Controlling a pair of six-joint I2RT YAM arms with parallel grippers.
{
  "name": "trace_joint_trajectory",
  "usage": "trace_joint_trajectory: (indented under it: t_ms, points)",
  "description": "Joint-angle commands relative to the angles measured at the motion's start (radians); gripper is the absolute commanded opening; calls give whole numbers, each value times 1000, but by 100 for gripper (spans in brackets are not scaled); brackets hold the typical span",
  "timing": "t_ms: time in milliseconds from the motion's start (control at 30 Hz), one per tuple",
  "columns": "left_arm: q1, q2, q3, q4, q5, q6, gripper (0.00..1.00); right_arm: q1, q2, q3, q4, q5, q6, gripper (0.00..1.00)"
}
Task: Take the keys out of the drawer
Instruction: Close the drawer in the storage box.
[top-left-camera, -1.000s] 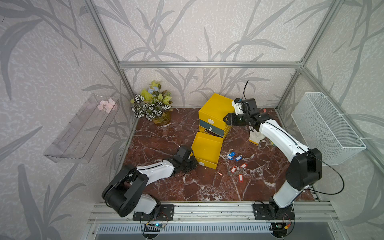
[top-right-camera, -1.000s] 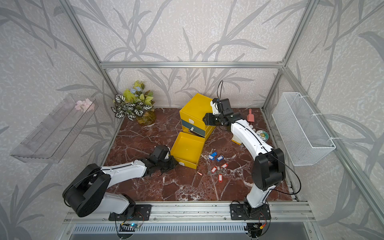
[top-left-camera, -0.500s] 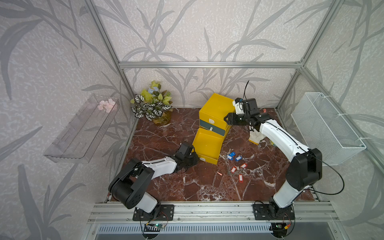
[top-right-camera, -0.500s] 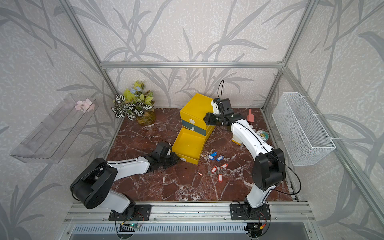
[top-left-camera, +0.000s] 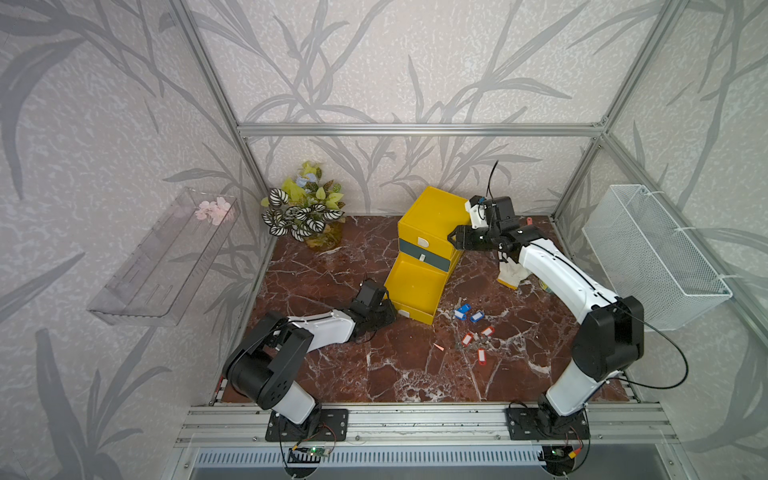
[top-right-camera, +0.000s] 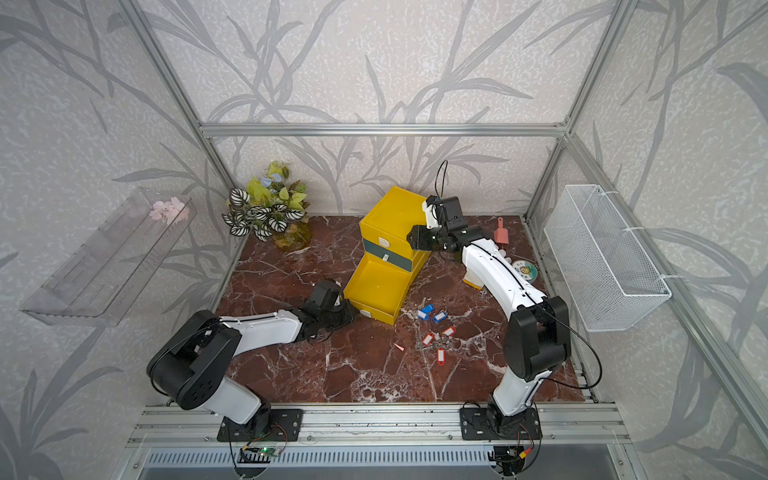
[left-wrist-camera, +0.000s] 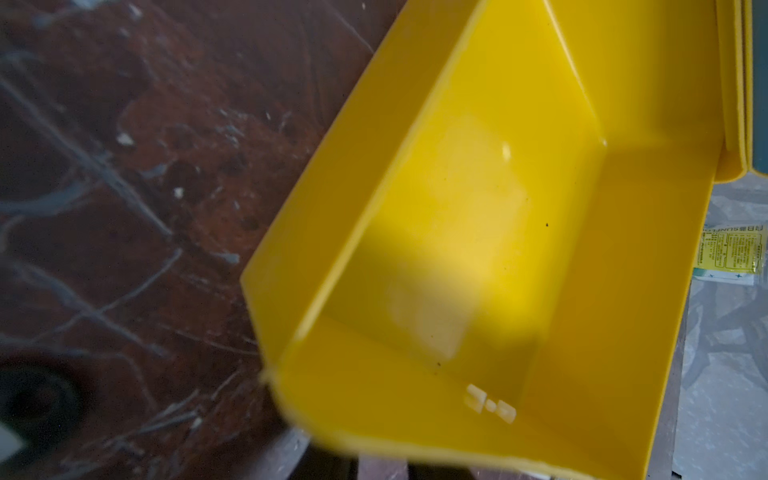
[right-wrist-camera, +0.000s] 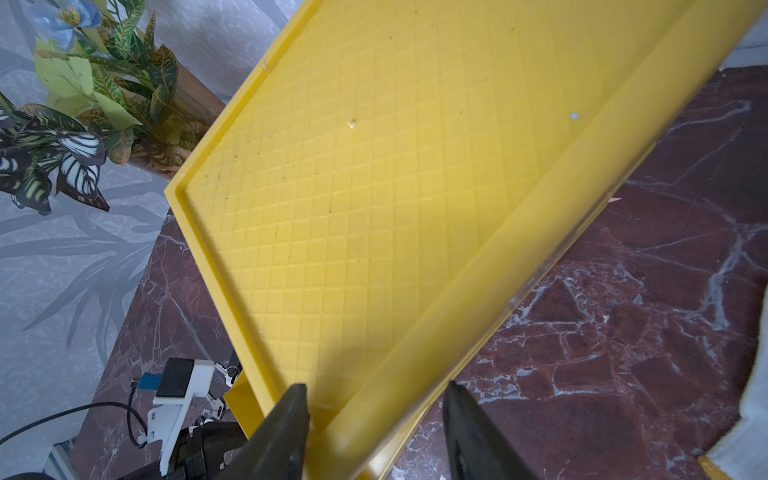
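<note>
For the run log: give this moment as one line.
drawer: open, looks empty | keys: on table | left gripper: at drawer front, grip unclear | right gripper: straddling cabinet edge
</note>
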Motion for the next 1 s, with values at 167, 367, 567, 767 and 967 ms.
trace_joint_trajectory:
  t_ms: [167, 367, 567, 767, 967]
  points:
    - [30, 43, 96, 48, -26, 102, 24, 3, 54, -11, -85, 15, -6, 55]
    - [30, 112, 158, 131, -19, 131, 25, 3, 63, -29, -66, -3, 2, 55]
    - [32, 253, 249, 250, -2, 110, 26, 3, 69, -42, -51, -13, 6, 55]
    - [30, 392, 356, 371, 28, 74, 27, 3, 68, -53, -38, -28, 9, 55]
    - [28, 474, 466, 386, -2, 100, 31, 3, 61, -76, -21, -37, 16, 55]
